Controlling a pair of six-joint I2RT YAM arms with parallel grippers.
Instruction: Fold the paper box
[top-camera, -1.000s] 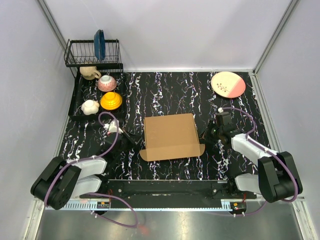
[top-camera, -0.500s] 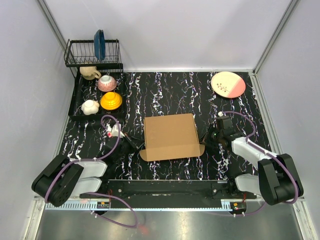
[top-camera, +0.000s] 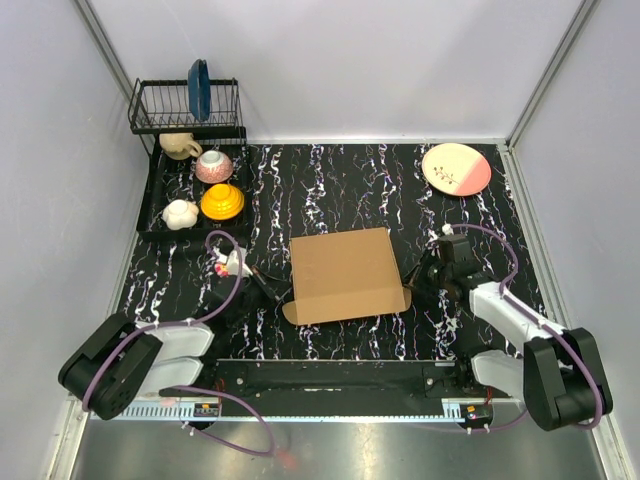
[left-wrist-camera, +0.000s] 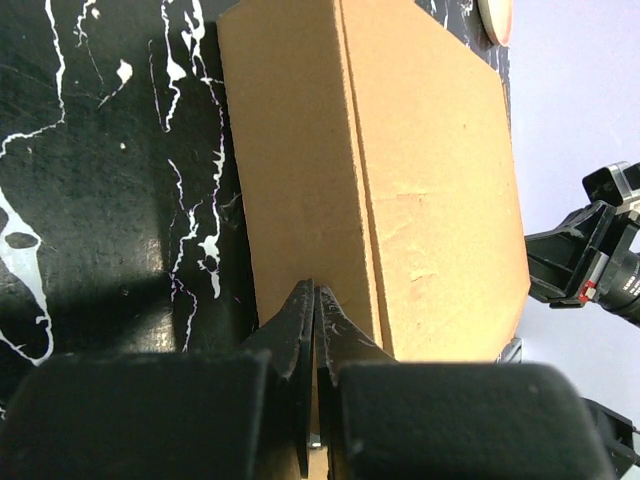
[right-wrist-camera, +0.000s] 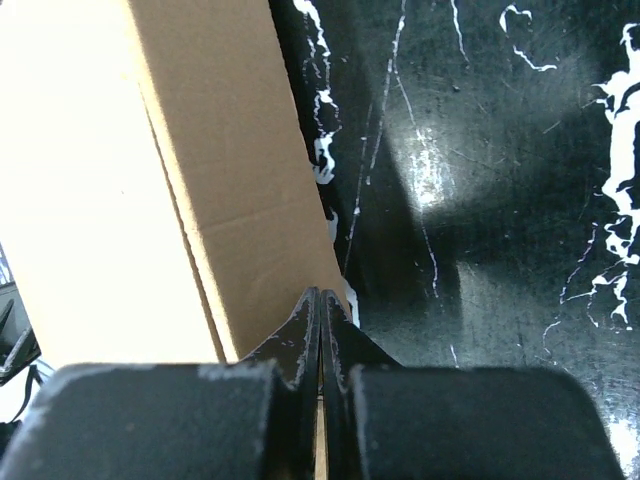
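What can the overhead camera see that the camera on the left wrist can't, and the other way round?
Only overhead: the dish rack, the yellow bowl and both arms whole. Only the left wrist: the left gripper, shut, close up at the edge of the paper box, and a crease along its cardboard. Both: that box, the black marbled table and the right gripper at the box's right edge.

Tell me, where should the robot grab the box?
By a thin side edge of the box, coming in low from the left or right. It lies flat on the table, so probably only its edges offer something to pinch.
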